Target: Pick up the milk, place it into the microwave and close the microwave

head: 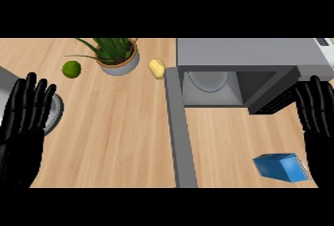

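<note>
The wooden counter (pixel 117 132) fills the view, and the grey microwave (pixel 261 55) stands at its far right with the door (pixel 179 132) swung fully open toward the near edge, so the cavity (pixel 212 90) is free to receive something. Both hands are raised with straight, spread fingers and hold nothing: the left hand (pixel 23 119) at the left border, the right hand (pixel 318 117) at the right border, just above the milk.

The milk (pixel 282 167) lies on the counter in front of the microwave, to the right of the open door and near the lower right corner. It is a blue carton with a white, dark-striped end; it seems to lie on its side, tilted, but the view is not good enough to be sure.

The step in hand is the pick-up. I think the right hand should come down over the carton, turn to match its slant, and close across the narrower sides, keeping away from the door.

Behind are a potted plant (pixel 117 55), a lime (pixel 72 69) and a yellowish potato (pixel 157 68).
</note>
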`<control>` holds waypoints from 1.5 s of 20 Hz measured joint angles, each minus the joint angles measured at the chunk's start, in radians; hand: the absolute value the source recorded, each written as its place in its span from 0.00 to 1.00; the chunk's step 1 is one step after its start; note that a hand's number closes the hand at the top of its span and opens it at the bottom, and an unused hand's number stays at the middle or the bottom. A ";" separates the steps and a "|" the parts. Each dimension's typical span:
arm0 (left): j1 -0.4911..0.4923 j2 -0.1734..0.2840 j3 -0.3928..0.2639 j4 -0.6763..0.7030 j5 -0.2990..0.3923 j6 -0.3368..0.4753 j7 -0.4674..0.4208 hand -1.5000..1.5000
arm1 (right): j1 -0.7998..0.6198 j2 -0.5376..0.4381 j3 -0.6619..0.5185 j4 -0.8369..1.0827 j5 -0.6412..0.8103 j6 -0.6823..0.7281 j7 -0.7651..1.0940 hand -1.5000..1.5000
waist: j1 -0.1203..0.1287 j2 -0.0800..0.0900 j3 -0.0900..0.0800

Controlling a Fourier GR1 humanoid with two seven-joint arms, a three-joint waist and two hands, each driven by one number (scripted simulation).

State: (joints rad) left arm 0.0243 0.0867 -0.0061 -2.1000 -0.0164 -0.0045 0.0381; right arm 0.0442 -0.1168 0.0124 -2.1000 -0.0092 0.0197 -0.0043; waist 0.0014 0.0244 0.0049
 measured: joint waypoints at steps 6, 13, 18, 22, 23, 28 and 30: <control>-0.010 0.026 0.074 0.019 0.026 -0.010 -0.014 0.00 | 0.159 0.020 0.005 -0.143 0.006 0.006 -0.031 0.00 | -0.007 -0.021 -0.004; 0.079 -0.012 0.099 -0.039 0.112 -0.003 0.065 0.00 | 0.368 0.082 0.114 -0.259 -0.159 0.101 -0.071 0.00 | -0.008 -0.028 -0.004; 0.180 -0.034 0.097 -0.085 0.125 -0.025 0.035 0.00 | 0.523 0.091 0.151 -0.294 -0.179 0.165 -0.157 0.00 | -0.007 -0.028 -0.005; 0.256 -0.048 0.092 -0.113 0.134 -0.055 0.001 0.00 | 0.601 0.104 0.144 -0.297 -0.158 0.167 -0.220 0.00 | -0.007 -0.028 -0.005; 0.278 -0.056 0.075 -0.131 0.128 -0.058 0.001 0.00 | 0.599 0.107 0.143 -0.287 -0.148 0.154 -0.232 0.00 | -0.006 -0.028 -0.005; 0.334 -0.066 0.079 -0.150 0.139 -0.081 -0.027 0.00 | 0.608 0.114 0.133 -0.242 -0.060 0.069 -0.299 0.00 | -0.004 -0.027 -0.005; 0.366 -0.067 0.079 -0.162 0.143 -0.098 -0.041 0.00 | 0.595 0.115 0.114 -0.210 -0.042 0.039 -0.326 0.00 | -0.002 -0.027 -0.005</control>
State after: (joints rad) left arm 0.3904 0.0193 0.0731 -2.2621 0.1268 -0.1021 -0.0029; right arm 0.6391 -0.0020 0.1268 -2.3103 -0.0513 0.0586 -0.3299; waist -0.0005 -0.0026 -0.0001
